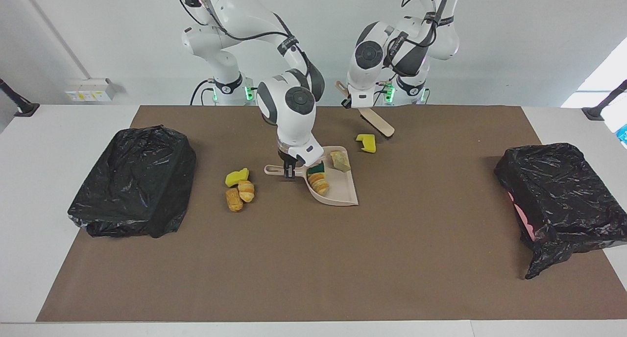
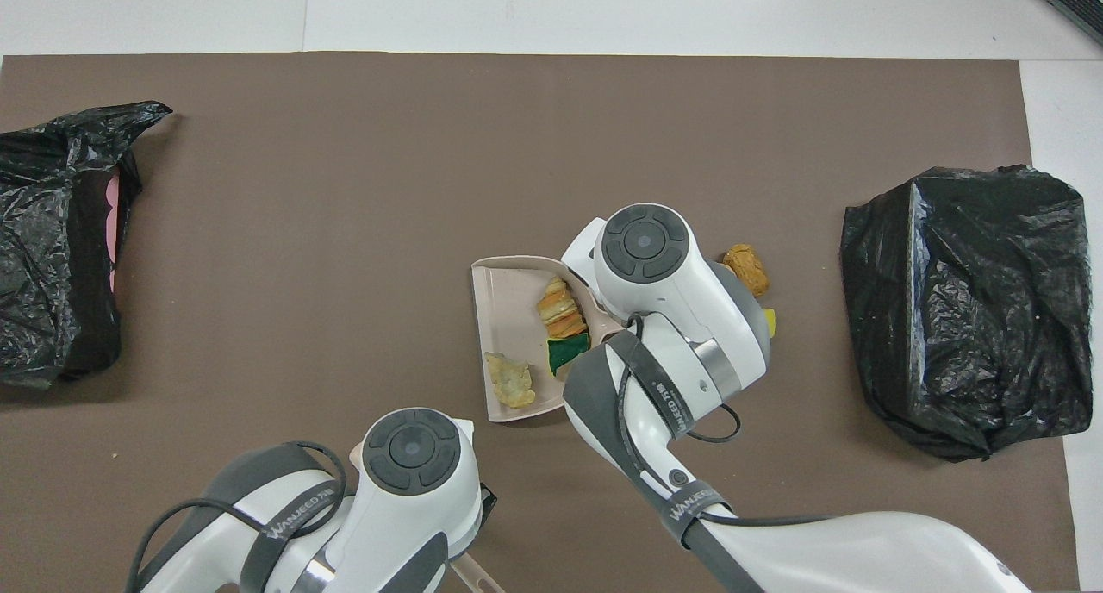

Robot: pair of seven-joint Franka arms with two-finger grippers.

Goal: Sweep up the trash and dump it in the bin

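Brown matting covers the white table, a beige dustpan [image 1: 338, 187] at its middle and a black-bagged bin at each end.

Closed on the dustpan's handle is the right gripper [image 1: 290, 172]; in the pan lie a striped orange-brown piece [image 1: 319, 182], a green-and-yellow sponge chunk [image 1: 317, 168] and a pale cream lump [image 1: 340, 161]. On the mat beside the handle, toward the right arm's end, sit a yellow-green sponge chunk [image 1: 236, 177] and two bread-like pieces [image 1: 240, 195], between the pan and the closed bin [image 1: 133, 180]. One yellow sponge chunk [image 1: 367, 143] lies just nearer the robots than the pan, beside the beige brush [image 1: 376, 121] that the left gripper [image 1: 353, 103] holds clamped. The other bin [image 1: 563, 200], at the left arm's end, shows pink at its opening.
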